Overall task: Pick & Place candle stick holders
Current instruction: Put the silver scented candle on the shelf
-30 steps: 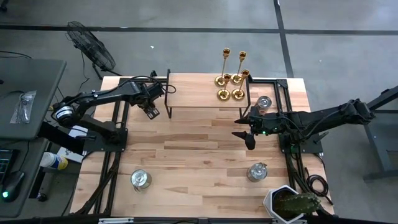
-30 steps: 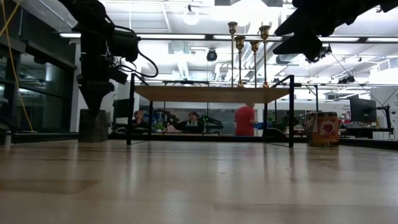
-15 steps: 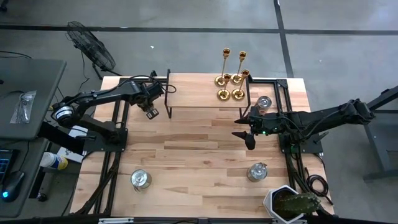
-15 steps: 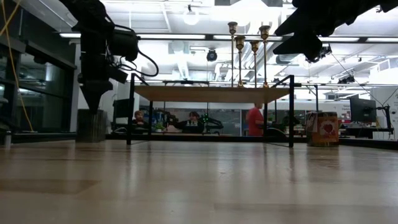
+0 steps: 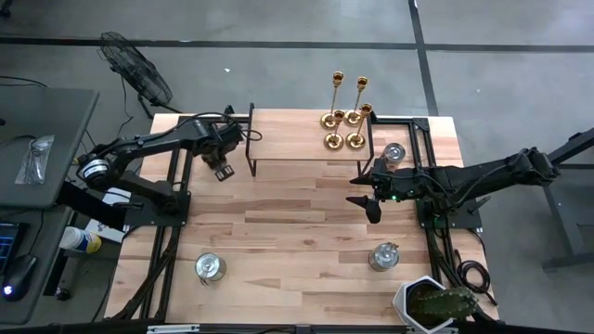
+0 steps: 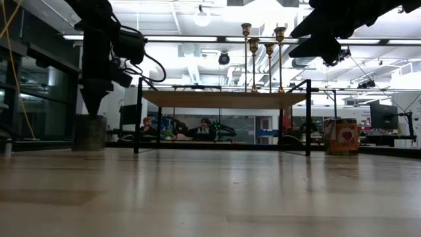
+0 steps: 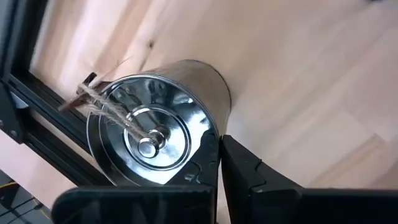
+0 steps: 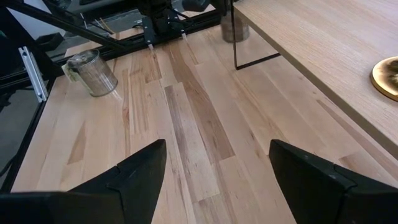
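- The left gripper (image 5: pixel 221 171) is seen over the table's far left part, just left of the raised shelf (image 5: pixel 297 125); its fingers (image 7: pixel 239 168) are pressed together with nothing between them.
- In the left wrist view a lidded silver jar (image 7: pixel 155 121) with twine on its knob is found directly below those fingertips; whether it is touched cannot be told.
- The right gripper (image 5: pixel 364 191) is held above the table's right-centre, its fingers (image 8: pixel 134 171) spread wide and empty.
- The four candle stick holders (image 5: pixel 344 116) are stood upright, close together, on the shelf's far right end, well apart from both grippers.
- Two more silver jars are placed on the table, near left (image 5: pixel 211 267) and near right (image 5: pixel 383 254), and an orange-brown printed tin beside the shelf's right leg (image 5: pixel 394 152); their lids are on, so contents are hidden.
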Controlling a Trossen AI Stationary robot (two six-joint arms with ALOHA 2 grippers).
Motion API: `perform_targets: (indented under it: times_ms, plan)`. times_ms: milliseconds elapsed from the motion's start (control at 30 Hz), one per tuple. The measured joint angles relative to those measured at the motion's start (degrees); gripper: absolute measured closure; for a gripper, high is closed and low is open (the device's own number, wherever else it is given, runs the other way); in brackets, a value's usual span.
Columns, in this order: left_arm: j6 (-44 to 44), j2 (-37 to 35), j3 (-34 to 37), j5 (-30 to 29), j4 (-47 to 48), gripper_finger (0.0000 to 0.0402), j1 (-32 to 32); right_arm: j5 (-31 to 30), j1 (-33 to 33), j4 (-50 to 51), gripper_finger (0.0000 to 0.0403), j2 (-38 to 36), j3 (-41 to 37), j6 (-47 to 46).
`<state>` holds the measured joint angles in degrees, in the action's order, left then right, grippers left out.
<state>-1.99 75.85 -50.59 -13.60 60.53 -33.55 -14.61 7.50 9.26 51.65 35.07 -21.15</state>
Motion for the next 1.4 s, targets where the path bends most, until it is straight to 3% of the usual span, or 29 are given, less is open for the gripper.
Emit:
perform_targets:
  times_ms: [667, 1100, 1400]
  plan:
    - [1.8, -0.5, -11.7, -0.6, 11.2, 0.0401, -0.2, 0.0, 0.0, 0.0, 0.0125, 0.0, 0.0, 0.0]
    - [5.0, 0.8, -31.0, -5.6, 19.9, 0.0401, -0.2, 0.0, 0.0, 0.0, 0.0125, 0.0, 0.0, 0.0]
    - [7.8, 6.5, -46.5, -8.0, 26.2, 0.0401, -0.2, 0.0, 0.0, 0.0, 0.0125, 0.0, 0.0, 0.0]
